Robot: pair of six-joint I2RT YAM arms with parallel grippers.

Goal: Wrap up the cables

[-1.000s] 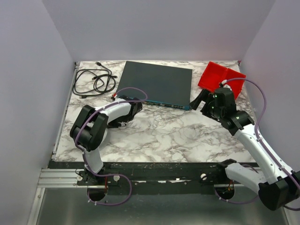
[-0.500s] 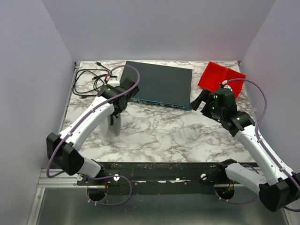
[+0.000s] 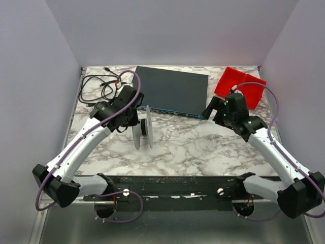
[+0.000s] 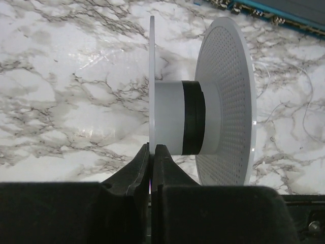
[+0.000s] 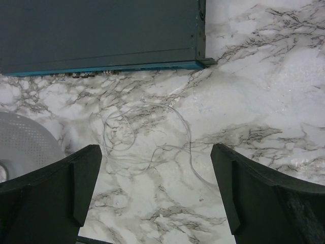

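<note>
The cable is a very thin white wire (image 5: 147, 137) lying in loose loops on the marble table, in front of the dark switch; it shows faintly in the top view (image 3: 175, 133). My left gripper (image 4: 151, 152) is shut on the thin near flange of a white spool (image 4: 177, 119) with a black band on its hub and a perforated far flange. In the top view the spool (image 3: 143, 128) stands on edge, left of the wire. My right gripper (image 5: 157, 188) is open and empty, hovering to the right of the wire loops.
A dark flat network switch (image 3: 172, 91) lies at the back centre. A thicker black cord with plugs (image 3: 101, 87) is coiled at the back left. A red tray (image 3: 241, 85) sits at the back right, just behind my right arm. Walls close in on three sides.
My left arm has unfolded and carried the spool right, toward the wire, turning it on edge. My right gripper has shifted slightly left toward the wire.
</note>
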